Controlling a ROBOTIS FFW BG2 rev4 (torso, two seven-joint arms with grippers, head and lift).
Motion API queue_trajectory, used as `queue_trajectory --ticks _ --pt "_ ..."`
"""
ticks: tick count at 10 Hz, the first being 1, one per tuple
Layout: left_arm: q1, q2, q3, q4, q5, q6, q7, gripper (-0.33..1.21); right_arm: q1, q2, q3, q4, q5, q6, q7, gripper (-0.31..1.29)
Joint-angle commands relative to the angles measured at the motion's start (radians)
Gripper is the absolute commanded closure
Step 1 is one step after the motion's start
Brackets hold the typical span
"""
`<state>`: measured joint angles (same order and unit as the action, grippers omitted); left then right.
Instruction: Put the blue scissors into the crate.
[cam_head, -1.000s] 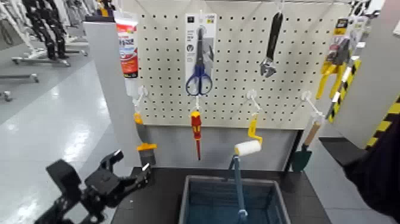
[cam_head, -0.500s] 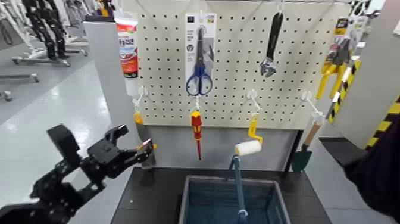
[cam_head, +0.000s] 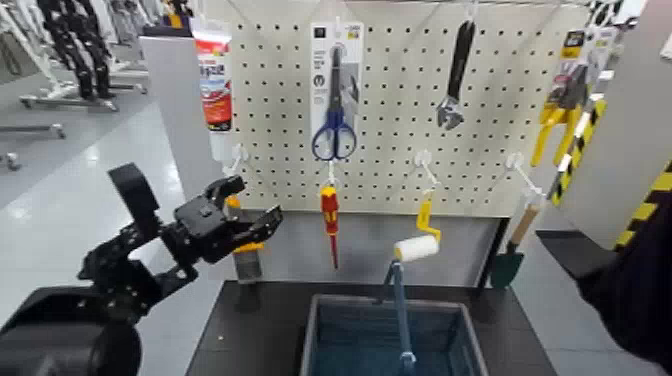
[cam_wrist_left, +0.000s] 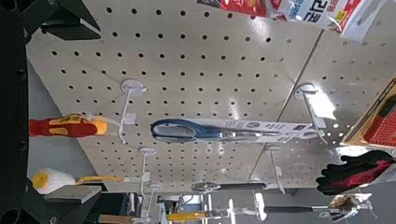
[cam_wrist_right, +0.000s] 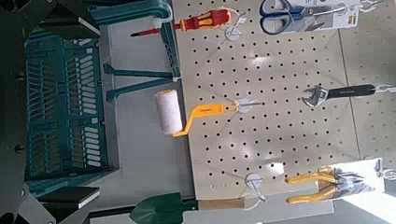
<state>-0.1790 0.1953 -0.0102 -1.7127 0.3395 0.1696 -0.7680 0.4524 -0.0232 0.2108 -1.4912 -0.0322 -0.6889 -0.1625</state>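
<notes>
Still, blue scissors (cam_head: 334, 125) up R of L fingers (cam_head: 278, 213).

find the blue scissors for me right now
In the head view, the blue scissors hang on their card on the pegboard, left of the wrench, directly above the screwdriver.
</notes>
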Motion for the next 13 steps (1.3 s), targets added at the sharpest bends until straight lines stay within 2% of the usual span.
queue_trajectory --ticks 1,3,7,13 --pt "-0.043 0.004 -0.024 -0.001 0.003 -0.007 -0.005 0.14 0.000 -0.001 0.001 -0.001 0.000 0.000 0.000 0.12" --pt "-0.105 0.019 -0.054 0.018 -0.011 -0.001 -0.031 0.14 -0.003 -0.004 0.005 -0.001 -0.002 0.000 -0.002 0.12" --pt "-0.212 0.019 -0.097 0.101 -0.022 -0.053 -0.070 0.14 -0.005 -0.009 0.009 -0.003 -0.003 0.003 -0.003 0.12" --pt "-0.369 -0.010 -0.149 0.248 -0.043 -0.144 -0.112 0.15 -0.008 -0.011 0.015 -0.003 -0.005 0.009 -0.003 0.12"
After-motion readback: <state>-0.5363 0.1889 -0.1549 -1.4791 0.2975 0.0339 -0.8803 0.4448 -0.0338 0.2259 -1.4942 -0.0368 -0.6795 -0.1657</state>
